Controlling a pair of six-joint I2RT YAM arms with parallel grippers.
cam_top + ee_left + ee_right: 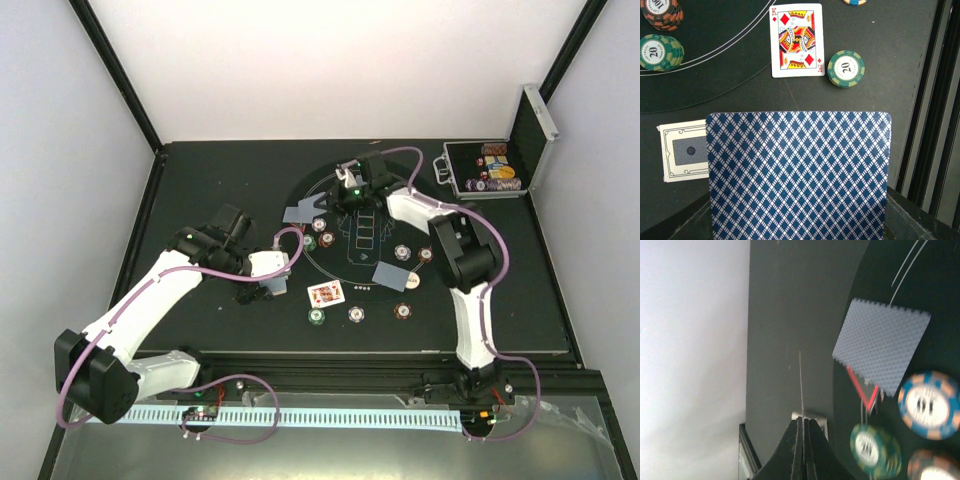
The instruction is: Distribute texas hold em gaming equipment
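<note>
From where I stood, the left hand [275,272] was gripping a blue-diamond-backed deck by its sides, fingers wide apart. It held the deck back-up over the counter [200,180], towards the near left corner and just outside the white arc of the round mat [715,75]. Beyond it the king of diamonds [796,40] lay face up with a green 20 chip [845,68] just beside it. A white-bordered card or pack [685,151], I couldn't tell which, lay on the counter partly hidden by the held deck. The right hand [801,421] was out towards the far edge, fingers pressed together on a thin sliver [801,385] that looked to me like a card seen edge-on. Near it a face-down card [881,345] overlapped a red triangle [860,390], with a blue-and-orange chip [928,404] close by. The silver-edged case [485,170] sat open in the far right corner. To deal well, I reckoned the right hand should bring its card down level and let go only once the card rested on the mat. The left hand should keep holding the deck where it was. The right card should go down clear of the triangle and the chips.
</note>
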